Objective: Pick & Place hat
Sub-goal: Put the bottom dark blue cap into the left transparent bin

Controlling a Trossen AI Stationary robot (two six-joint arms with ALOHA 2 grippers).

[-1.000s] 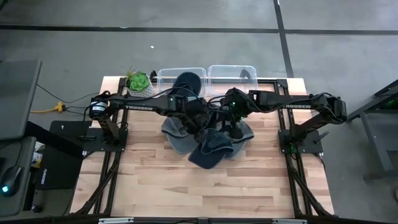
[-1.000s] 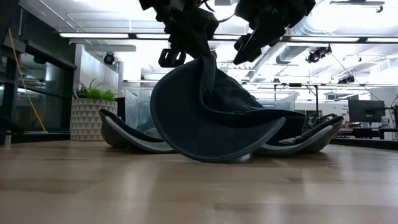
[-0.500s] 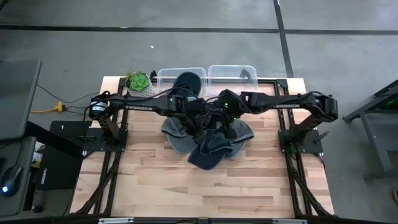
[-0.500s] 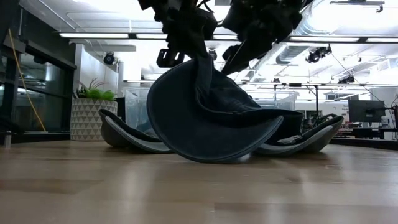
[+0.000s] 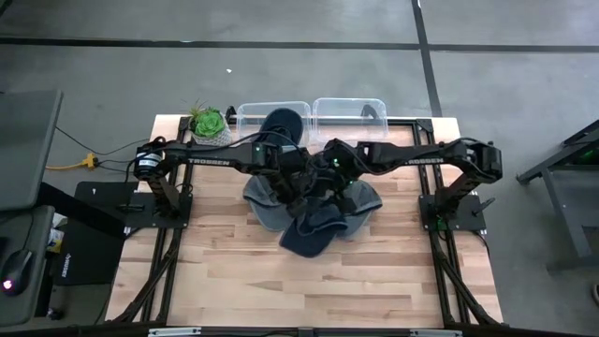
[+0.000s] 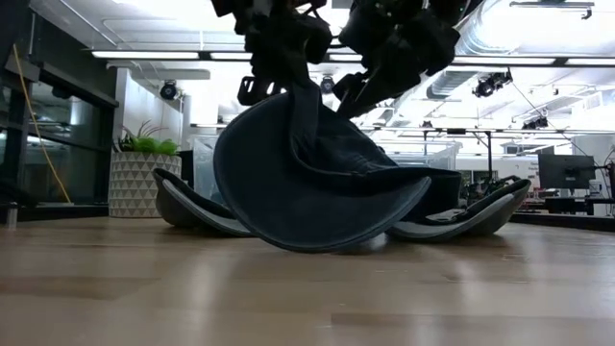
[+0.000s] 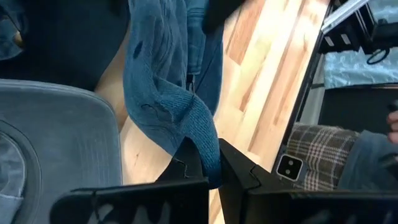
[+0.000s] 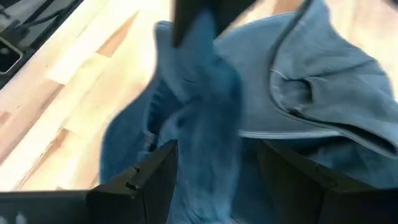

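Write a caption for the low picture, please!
Left fingers pinch a blue hat up off the table; the open right fingers close in.

A dark blue hat (image 5: 309, 229) hangs partly lifted near the middle of the wooden tabletop (image 5: 234, 271), pinched by its knitted fabric edge in the left claw (image 7: 208, 165). Its round brim tilts steeply, low edge touching the wood. Beneath and behind it lie grey hats (image 5: 262, 208), overlapping in a loose pile.

4 hats (image 5: 309, 229) (1 binned), 2 bins (image 5: 360, 110), 1 plant (image 5: 208, 123)
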